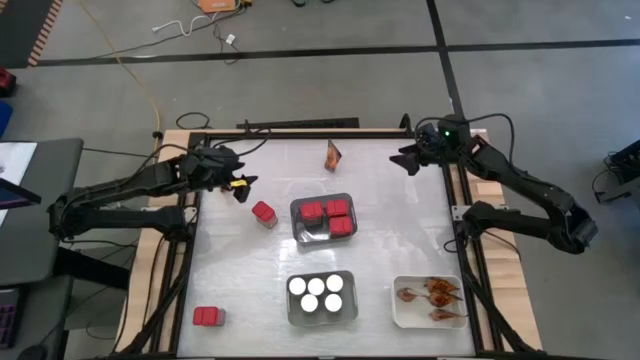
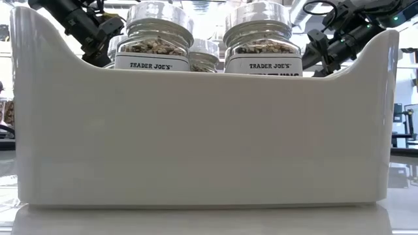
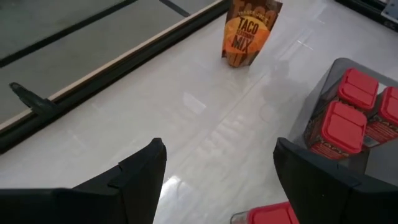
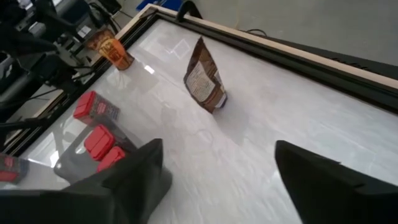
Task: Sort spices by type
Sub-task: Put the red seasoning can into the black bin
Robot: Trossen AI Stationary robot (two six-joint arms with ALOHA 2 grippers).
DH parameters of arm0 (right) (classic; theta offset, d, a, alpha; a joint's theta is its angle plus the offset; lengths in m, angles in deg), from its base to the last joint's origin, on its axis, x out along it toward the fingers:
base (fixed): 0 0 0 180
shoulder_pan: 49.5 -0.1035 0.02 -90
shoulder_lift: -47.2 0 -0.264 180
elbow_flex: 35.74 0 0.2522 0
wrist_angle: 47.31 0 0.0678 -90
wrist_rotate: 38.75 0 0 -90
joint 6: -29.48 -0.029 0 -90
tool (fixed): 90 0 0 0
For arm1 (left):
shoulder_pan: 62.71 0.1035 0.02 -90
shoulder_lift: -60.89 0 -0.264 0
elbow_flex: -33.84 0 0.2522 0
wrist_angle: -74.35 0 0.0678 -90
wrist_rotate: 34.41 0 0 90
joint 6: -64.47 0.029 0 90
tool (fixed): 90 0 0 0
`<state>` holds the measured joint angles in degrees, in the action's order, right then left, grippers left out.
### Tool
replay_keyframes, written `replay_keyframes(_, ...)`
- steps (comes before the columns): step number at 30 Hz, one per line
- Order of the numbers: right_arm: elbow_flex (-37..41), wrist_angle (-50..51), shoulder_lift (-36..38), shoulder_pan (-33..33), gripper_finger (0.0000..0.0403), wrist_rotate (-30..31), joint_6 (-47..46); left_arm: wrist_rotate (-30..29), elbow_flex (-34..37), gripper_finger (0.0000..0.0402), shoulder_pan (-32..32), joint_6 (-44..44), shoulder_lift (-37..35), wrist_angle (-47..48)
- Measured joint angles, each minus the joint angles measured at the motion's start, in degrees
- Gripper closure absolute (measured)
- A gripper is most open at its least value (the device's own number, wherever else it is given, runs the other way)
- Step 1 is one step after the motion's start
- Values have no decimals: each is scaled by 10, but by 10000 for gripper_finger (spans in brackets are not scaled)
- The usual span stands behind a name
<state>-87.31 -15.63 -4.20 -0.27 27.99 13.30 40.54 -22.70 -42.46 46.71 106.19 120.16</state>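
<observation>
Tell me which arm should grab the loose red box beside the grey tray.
Left, probably. The left end effector, open, hovers close to the red box; the right end effector, also open, waits across the table beyond the grey tray.

Grey floor all around the rig, crossed by dark seam lines, with a yellow cable and a white cable snaking across it beyond the table's far edge. The table itself is glossy white inside a wooden frame (pretty reflective). A dark desk sits just off its left side.
</observation>
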Motion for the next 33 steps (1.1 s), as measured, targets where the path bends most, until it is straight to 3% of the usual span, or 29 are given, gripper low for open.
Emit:
replay_keyframes(8,0,-2,0,0,7,0,1,-5,0,117,0,-1,-1,25)
replay_keyframes(17,0,-1,0,0,7,0,1,-5,0,117,0,-81,-1,32)
replay_keyframes(23,0,-1,0,0,5,0,0,1,0,117,0,-69,1,21)
replay_keyframes(29,0,-5,0,0,5,0,-23,126,-2,118,-1,81,38,26)
replay_keyframes(33,0,-4,0,0,5,0,-24,174,-28,118,-1,143,85,35)
